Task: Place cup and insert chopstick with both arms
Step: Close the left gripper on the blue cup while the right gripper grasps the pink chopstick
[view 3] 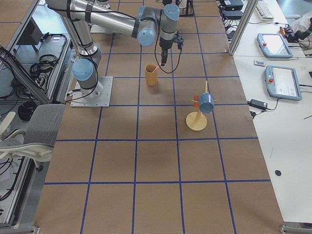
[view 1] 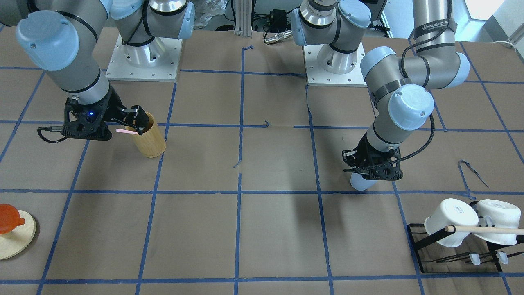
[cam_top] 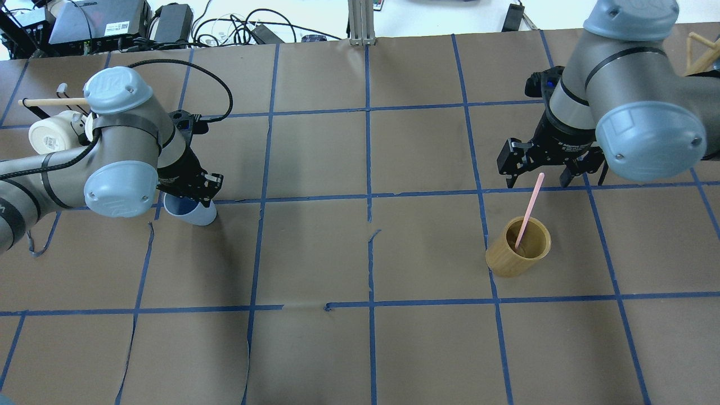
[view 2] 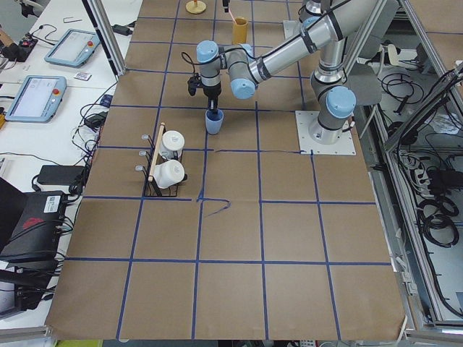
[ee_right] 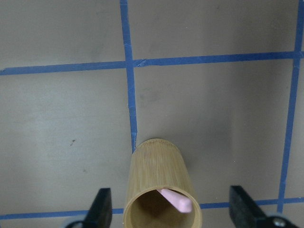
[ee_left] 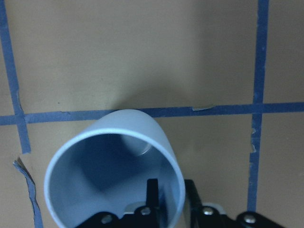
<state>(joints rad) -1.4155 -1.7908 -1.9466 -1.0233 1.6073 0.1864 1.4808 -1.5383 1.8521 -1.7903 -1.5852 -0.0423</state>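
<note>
Taped table (cam_top: pixel 360 253); mug rack (view 1: pixel 450 258) near blue cup (cam_top: pixel 194 214); chopstick (cam_top: pixel 529 211) inside bamboo holder (cam_top: pixel 509 261)

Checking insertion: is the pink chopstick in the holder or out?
In. The chopstick stands slanted with its lower end inside the holder; right tool open.

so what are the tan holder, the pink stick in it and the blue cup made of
Tan holder: likely bamboo, matte, fine vertical grain. Pink stick: probably plastic, smooth uniform colour. Blue cup: probably plastic, smooth thin wall, slight sheen.
</note>
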